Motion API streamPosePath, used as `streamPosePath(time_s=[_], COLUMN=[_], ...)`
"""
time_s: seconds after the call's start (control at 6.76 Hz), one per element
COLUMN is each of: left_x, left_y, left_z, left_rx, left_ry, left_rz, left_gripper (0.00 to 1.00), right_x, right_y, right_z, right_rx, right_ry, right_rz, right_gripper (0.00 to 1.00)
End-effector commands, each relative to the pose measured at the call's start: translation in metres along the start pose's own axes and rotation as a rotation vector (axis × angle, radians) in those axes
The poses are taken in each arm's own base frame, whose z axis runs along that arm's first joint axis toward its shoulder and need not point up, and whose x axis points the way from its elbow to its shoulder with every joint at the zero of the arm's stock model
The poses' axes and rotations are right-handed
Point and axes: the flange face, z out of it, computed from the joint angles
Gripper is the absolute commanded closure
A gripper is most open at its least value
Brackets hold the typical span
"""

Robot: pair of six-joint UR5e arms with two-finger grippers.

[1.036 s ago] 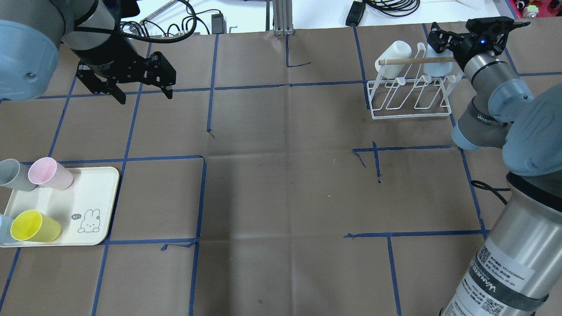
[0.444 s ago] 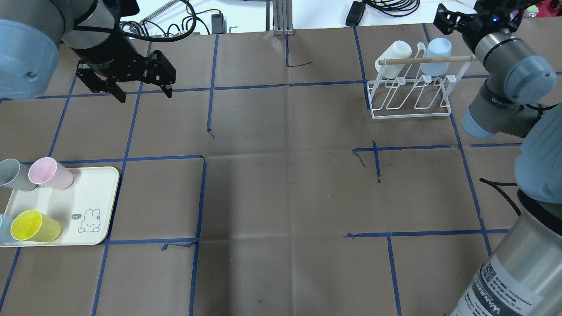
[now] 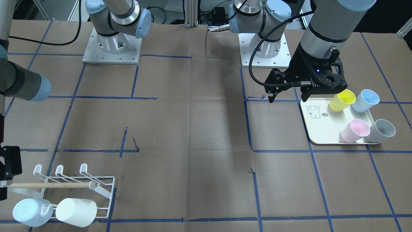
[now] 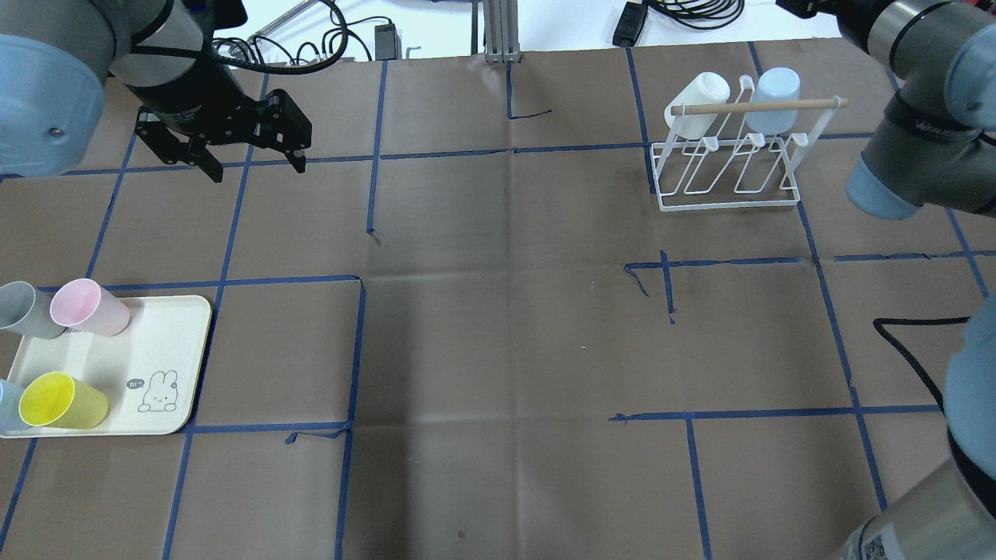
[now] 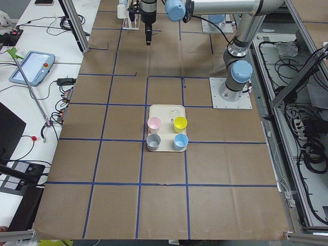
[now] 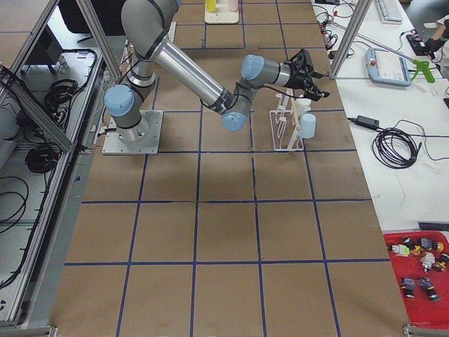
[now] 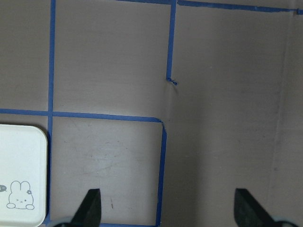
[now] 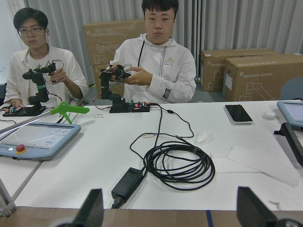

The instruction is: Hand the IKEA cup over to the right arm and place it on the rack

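Note:
The white wire rack (image 4: 730, 173) with its wooden dowel stands at the far right. A white cup (image 4: 700, 95) and a pale blue cup (image 4: 775, 90) hang on its back prongs. My right gripper (image 8: 173, 213) is open and empty. It is lifted behind the rack (image 6: 284, 128) at the table's far edge and faces outward. My left gripper (image 4: 257, 169) is open and empty, hovering over bare table beyond the tray. On the cream tray (image 4: 156, 342) lie a pink cup (image 4: 85, 307), a grey cup (image 4: 23, 309), a yellow cup (image 4: 58, 400) and a blue cup (image 3: 365, 100).
Brown paper with blue tape lines covers the table. Past the far edge are a white bench, a coiled black cable (image 8: 177, 165) and two seated operators. The arm bases (image 3: 111, 48) stand at the robot's side.
My right gripper has pulled up and back from the pale blue cup on the rack, towards the far edge. The cup stays on its prong. My left gripper has hardly moved.

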Motion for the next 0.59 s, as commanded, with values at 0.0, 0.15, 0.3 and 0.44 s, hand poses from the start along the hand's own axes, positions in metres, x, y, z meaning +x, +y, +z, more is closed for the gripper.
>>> streamPosePath(time_s=[0.0,0.15,0.3,0.44], left_x=[0.0,0.0,0.0,0.0], left_y=[-0.001,-0.001,0.0,0.0], left_z=[0.001,0.0,0.0,0.0], left_rx=[-0.002,-0.001,-0.001,0.001], left_ry=[0.0,0.0,0.0,0.0], left_rz=[0.0,0.0,0.0,-0.002], left_gripper=[0.0,0.0,0.0,0.0], right_x=[-0.037,-0.054,-0.062,-0.068], right_y=[-0.04,-0.05,-0.049,-0.042], right_z=[-0.043,-0.062,-0.076,-0.088], right_rx=[-0.148,-0.244,-0.351,-0.488], right_ry=[-0.042,-0.062,-0.074,-0.085], right_rz=[0.049,0.082,0.122,0.177], right_gripper=[0.0,0.0,0.0,0.0])
